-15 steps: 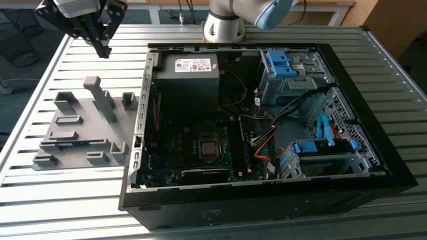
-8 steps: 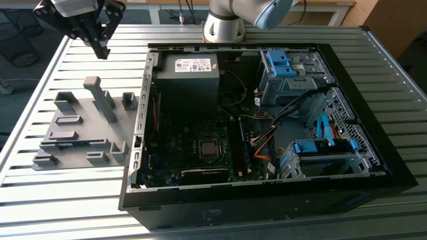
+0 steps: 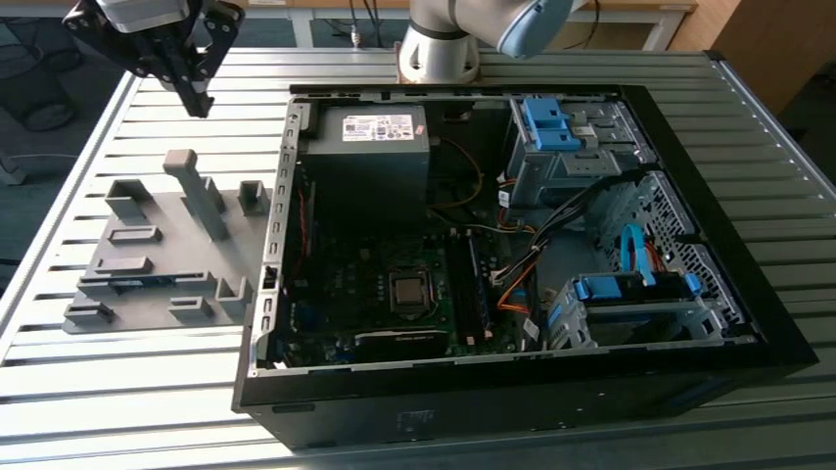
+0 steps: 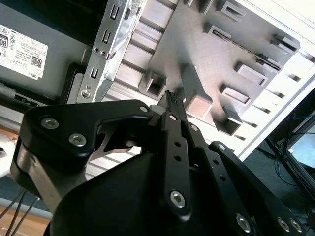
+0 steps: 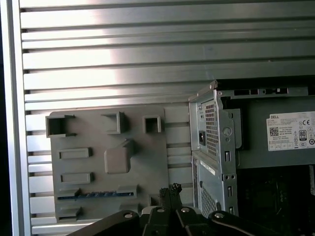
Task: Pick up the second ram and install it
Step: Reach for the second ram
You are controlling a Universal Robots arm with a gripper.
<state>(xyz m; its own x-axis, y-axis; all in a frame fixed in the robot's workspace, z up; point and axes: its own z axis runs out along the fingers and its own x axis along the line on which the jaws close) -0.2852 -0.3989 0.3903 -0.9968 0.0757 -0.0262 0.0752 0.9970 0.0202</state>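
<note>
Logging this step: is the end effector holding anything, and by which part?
Nothing: the end effector hangs empty, and the second ram lies in the grey holder.

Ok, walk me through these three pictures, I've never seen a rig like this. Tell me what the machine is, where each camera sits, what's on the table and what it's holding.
The machine is a single robot arm standing at the far edge of a slatted metal table. The exterior view comes from a camera off the arm that looks down on the whole scene. The two wrist views come from cameras riding near the arm's wrist, so its gripper pokes into both.

On the table are an open computer case and, at the exterior view's left, a grey holder plate. A blue-green memory stick, the second ram, sits in one of the plate's slots.

The gripper is shut and holds nothing. It hangs in the air near the plate.
</note>
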